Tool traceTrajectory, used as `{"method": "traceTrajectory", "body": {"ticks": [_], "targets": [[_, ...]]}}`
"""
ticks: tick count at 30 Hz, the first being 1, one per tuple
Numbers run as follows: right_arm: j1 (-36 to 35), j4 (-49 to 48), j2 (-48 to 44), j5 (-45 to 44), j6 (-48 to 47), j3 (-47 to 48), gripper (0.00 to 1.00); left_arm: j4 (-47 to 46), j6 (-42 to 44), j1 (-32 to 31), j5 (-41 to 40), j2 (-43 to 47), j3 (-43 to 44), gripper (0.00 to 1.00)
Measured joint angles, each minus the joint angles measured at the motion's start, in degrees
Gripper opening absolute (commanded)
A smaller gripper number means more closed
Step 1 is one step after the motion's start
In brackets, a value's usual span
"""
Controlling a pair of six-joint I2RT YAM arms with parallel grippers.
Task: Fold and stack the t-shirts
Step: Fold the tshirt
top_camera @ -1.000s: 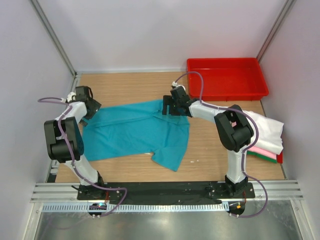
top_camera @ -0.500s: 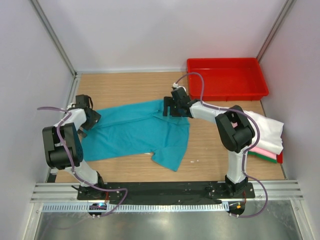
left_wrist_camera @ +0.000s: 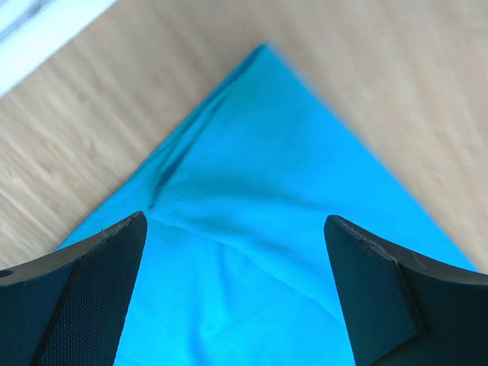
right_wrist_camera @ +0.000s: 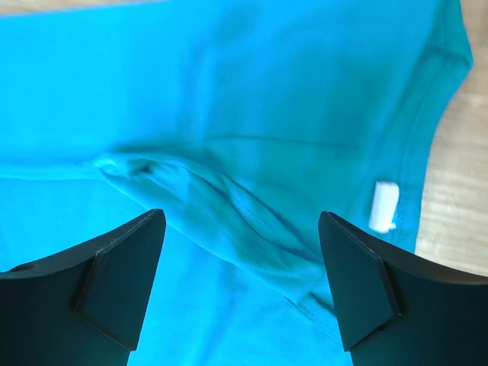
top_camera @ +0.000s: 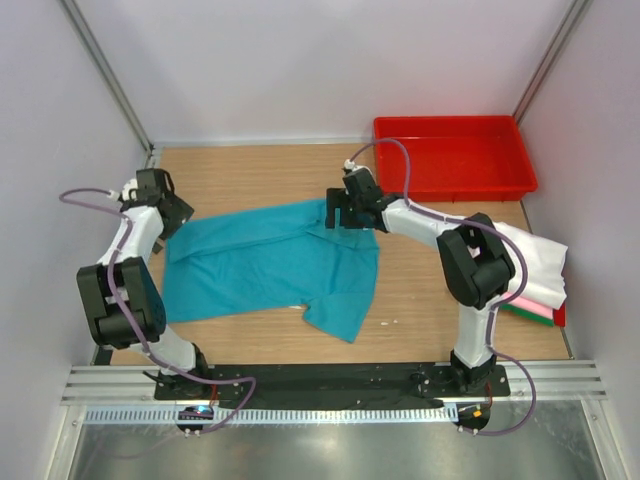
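- Pale walls [top_camera: 300, 60] close in a wooden table [top_camera: 260, 165] on three sides, and my two arms are bolted at its near edge
- On the middle of the table, between my arms, the teal t-shirt [top_camera: 270, 265] lies partly folded, its far side turned in over the body, mostly flat with a few soft creases
- One sleeve [top_camera: 340, 320] of it points toward the near edge, its end a little crumpled
- My left end effector [left_wrist_camera: 235, 221] stands with its fingers wide apart and nothing in them, over the far-left corner of the teal t-shirt; in the wrist view bare wood shows on both sides of that pointed corner
- My right end effector [right_wrist_camera: 240, 216] is likewise spread wide and empty, over the far-right part of the shirt near the neck
- Between its fingers [right_wrist_camera: 122, 282] a raised fold of cloth runs slantwise, and the small white neck label [right_wrist_camera: 383, 206] sits off to one side by the collar edge
- I cannot tell for certain whether either pair of fingers touches the cloth; both seem to hover just above it
- In the far-right corner of the table sits a red tray [top_camera: 455, 190], close to the teal t-shirt
- At the right edge, beside my right arm, folded shirts lie stacked: a white t-shirt [top_camera: 535, 262] on top, a pink t-shirt [top_camera: 520, 300] under it and a green t-shirt [top_camera: 537, 314] at the bottom, partly hidden by my arm's elbow
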State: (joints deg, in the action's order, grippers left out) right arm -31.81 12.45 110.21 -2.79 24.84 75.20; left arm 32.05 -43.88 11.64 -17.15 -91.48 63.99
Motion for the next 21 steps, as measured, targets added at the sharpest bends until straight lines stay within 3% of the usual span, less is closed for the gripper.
{"method": "traceTrajectory", "body": {"ticks": [7,14,18,19,21], "targets": [[0.0,0.7,4.5,1.0,-1.1,10.2,0.87,-0.7,6.4,-7.2,4.1,3.6,9.2,1.0],[-0.4,1.5,12.0,3.1,-1.2,18.2,0.78,-4.4,7.9,-11.5,12.0,2.8,6.1,1.0],[-1.0,2.6,13.0,5.0,-0.9,17.9,0.53,-7.1,6.7,-12.0,16.0,1.0,3.9,0.97],[-1.3,2.5,13.0,5.1,-0.9,17.7,0.42,-8.0,6.4,-12.3,17.1,0.4,3.7,0.96],[-1.9,2.4,13.0,5.0,-1.2,17.6,0.35,-10.1,5.6,-13.0,19.3,-0.9,3.2,0.95]]}}
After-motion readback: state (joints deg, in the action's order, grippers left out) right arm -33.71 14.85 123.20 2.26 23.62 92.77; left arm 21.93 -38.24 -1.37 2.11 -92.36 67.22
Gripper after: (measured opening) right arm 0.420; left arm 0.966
